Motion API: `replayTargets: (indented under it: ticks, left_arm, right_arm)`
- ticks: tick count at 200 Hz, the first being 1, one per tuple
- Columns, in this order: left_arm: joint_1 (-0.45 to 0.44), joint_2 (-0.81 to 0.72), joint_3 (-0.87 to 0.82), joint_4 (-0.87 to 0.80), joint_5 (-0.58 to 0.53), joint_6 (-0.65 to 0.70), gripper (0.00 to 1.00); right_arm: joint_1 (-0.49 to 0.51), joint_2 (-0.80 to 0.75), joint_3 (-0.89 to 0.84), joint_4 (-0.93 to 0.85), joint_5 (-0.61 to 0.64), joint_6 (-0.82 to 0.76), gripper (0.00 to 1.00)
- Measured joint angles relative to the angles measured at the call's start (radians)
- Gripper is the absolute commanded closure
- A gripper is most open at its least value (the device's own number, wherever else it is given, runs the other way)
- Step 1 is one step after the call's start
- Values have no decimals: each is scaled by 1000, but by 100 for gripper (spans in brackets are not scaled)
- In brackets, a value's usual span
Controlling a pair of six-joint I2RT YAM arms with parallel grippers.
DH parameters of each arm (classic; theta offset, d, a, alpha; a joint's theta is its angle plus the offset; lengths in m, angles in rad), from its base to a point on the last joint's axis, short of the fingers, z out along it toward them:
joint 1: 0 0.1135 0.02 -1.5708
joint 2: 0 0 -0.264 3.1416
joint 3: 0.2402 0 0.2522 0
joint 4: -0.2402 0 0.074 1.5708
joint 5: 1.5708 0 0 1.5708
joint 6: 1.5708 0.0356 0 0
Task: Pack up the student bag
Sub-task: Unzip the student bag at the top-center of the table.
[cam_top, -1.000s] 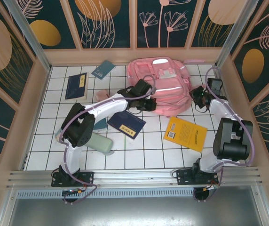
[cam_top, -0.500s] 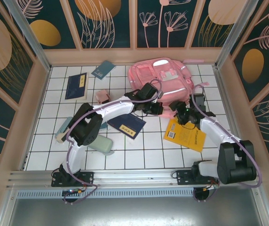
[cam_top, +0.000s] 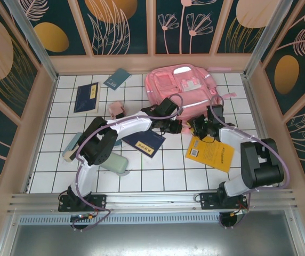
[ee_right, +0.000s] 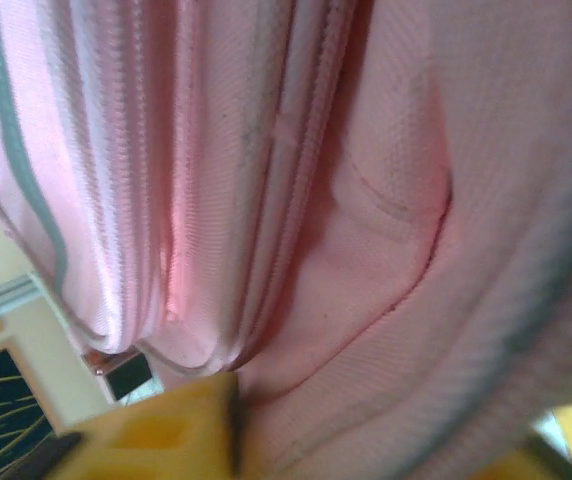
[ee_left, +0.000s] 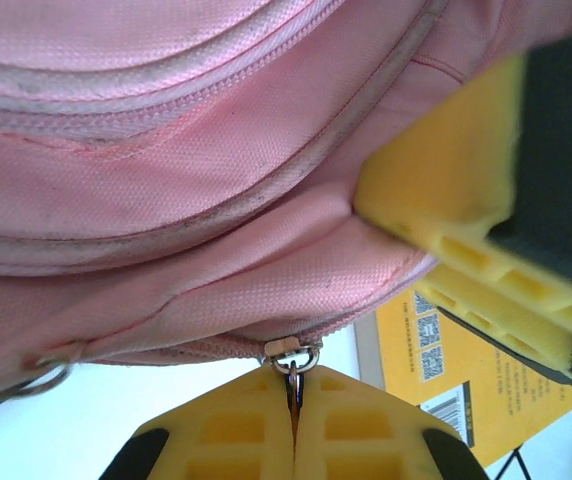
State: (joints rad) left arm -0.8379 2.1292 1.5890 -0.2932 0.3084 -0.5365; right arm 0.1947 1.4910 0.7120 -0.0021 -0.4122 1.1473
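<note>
At the near edge of the student bag (cam_top: 182, 85), lying at the far side of the table (cam_top: 168, 165), the left gripper (ee_left: 291, 415) is clamped on the zipper pull (ee_left: 292, 352), the right gripper (cam_top: 199, 128) against the fabric, its grip unclear; unbraced, the bag could drag rather than unzip.

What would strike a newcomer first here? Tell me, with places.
The big pink student bag, far centre in the top view, dominates. At its near edge the left pincer is shut on a zipper pull, with the right pincer against the fabric. A yellow book lies just in front, right.
</note>
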Motion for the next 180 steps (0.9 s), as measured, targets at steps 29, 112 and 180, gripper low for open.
replayTargets:
  ticks: [29, 112, 180]
  left_arm:
    - [-6, 0, 3, -27, -50, 21, 100]
    - [55, 15, 139, -196, -156, 90, 100]
    - [261, 233, 455, -357, -227, 146, 100]
  right_arm:
    - [3, 1, 6, -17, 15, -6, 100]
    - [-28, -92, 7, -42, 16, -58, 100]
    - [-85, -153, -8, -75, 50, -95, 100]
